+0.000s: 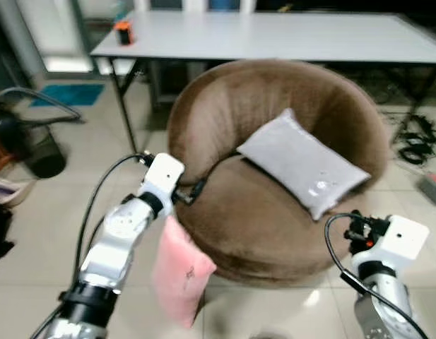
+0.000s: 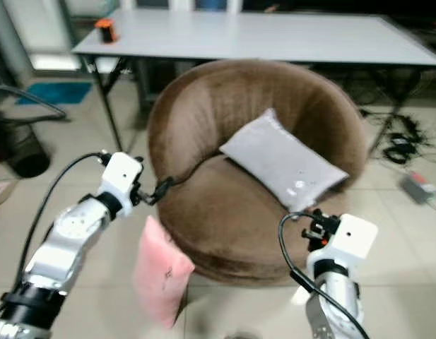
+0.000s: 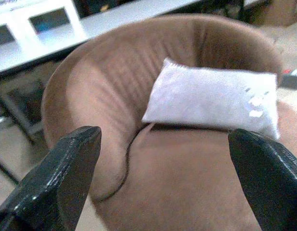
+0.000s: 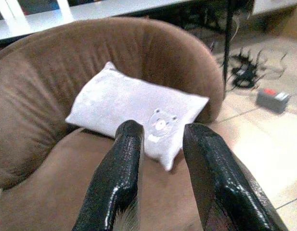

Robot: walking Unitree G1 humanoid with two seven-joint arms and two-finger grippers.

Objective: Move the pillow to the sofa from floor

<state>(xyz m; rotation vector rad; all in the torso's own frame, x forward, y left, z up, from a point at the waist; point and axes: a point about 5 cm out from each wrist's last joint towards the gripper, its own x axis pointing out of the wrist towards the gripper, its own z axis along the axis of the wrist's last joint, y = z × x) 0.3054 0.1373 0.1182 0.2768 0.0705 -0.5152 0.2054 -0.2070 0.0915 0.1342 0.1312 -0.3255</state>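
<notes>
Pale floor tiles (image 1: 55,212) spread around a round brown sofa (image 1: 260,226), with a long white table (image 1: 274,35) behind it. My left fingers (image 3: 162,183) are spread wide with nothing between them, reaching toward the sofa's left rim. A pink pillow (image 1: 179,272) hangs just below my left wrist, beside the sofa's front-left edge; its lower edge is in full sight. My right fingers (image 4: 160,178) stand a little apart with nothing in them, held near the sofa's front-right edge, pointing at a grey pillow (image 1: 302,162) that leans against the backrest. My right wrist view picks out a small bear print on it, blurred from the head. Open seat lies ahead of my left fingers. Cables (image 1: 415,141) tangle on the tiles beyond my right fingers.
</notes>
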